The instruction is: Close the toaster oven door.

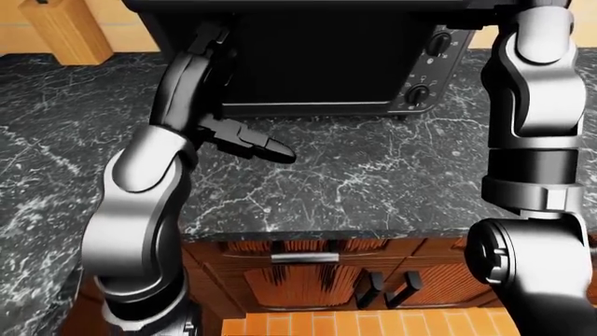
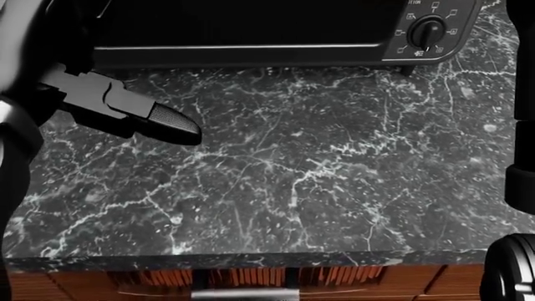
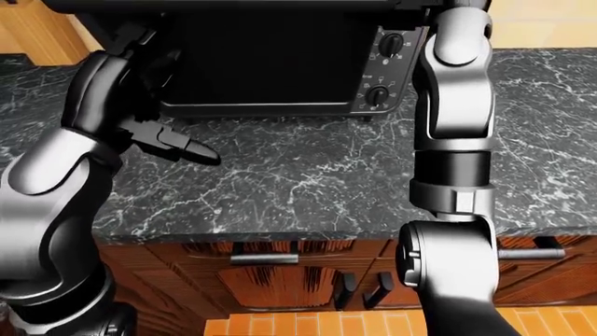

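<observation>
The black toaster oven (image 1: 317,63) stands on the counter at the top of the left-eye view. Its dark glass door (image 2: 251,22) looks upright against the body, with two control knobs (image 1: 418,93) to its right. My left hand (image 2: 171,124) hovers over the counter just below the door's lower left corner. One finger points right and nothing is in it. My right arm (image 1: 537,105) rises along the toaster's right side and leaves the view at the top, so the hand is hidden.
The dark marble counter (image 2: 318,175) stretches below the toaster to its edge near the bottom of the head view. Wooden drawers and cabinet doors (image 1: 308,280) sit under it. A wooden block (image 1: 65,28) stands at the top left.
</observation>
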Robot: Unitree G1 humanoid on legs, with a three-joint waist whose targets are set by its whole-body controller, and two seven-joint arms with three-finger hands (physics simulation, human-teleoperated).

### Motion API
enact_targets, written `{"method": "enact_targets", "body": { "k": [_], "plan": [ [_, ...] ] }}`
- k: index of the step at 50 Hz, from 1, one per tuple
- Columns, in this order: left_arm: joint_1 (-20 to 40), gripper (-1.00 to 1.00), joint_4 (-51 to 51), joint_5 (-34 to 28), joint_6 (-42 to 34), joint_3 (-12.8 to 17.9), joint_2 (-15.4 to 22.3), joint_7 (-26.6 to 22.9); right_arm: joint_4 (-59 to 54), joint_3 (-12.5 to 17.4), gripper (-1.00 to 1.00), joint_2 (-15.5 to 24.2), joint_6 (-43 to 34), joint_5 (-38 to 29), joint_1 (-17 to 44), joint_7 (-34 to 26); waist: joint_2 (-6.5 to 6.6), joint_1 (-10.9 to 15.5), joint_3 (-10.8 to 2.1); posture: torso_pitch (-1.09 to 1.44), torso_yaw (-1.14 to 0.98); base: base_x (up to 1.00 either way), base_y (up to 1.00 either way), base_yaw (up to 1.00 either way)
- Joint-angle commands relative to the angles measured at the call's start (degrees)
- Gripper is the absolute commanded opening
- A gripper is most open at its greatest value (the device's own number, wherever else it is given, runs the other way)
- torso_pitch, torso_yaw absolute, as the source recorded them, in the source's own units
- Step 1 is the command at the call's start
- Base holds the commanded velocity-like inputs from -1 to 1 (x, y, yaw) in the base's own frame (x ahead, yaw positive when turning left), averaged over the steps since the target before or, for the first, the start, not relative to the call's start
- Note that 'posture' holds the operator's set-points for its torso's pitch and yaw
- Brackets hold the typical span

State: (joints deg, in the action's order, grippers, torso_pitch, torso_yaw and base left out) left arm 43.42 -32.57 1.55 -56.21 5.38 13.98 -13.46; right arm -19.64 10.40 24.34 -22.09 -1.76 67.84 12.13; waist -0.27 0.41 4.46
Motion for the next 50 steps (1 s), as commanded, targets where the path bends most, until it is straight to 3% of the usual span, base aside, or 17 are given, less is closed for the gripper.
{"method": "enact_targets", "body": {
  "k": [1, 31, 50],
  "plan": [
    [2.9, 1.0, -0.8, -1.2, 3.4, 1.2, 0.6, 1.6, 3.3, -0.5, 1.0, 0.4, 3.1, 0.8, 2.9, -0.9, -0.31, 0.0, -2.24, 0.0, 0.0, 0.0, 0.0, 0.0],
    [8.0, 1.0, 6.5, -1.9, 5.0, 1.3, 2.1, 1.0, 2.9, -0.5, 1.0, 0.5, 3.0, -1.4, 1.5, -0.4, -0.32, 0.0, -2.23, 0.0, 0.0, 0.0, 0.0, 0.0],
    [10.5, 1.0, 16.4, -3.5, 11.0, 0.9, 2.3, 0.3, 3.1, -0.4, 1.0, 0.1, 3.7, -2.0, -0.1, 0.3, -0.43, -0.1, -2.25, 0.0, 0.0, 0.0, 0.0, 0.0]
  ]
}}
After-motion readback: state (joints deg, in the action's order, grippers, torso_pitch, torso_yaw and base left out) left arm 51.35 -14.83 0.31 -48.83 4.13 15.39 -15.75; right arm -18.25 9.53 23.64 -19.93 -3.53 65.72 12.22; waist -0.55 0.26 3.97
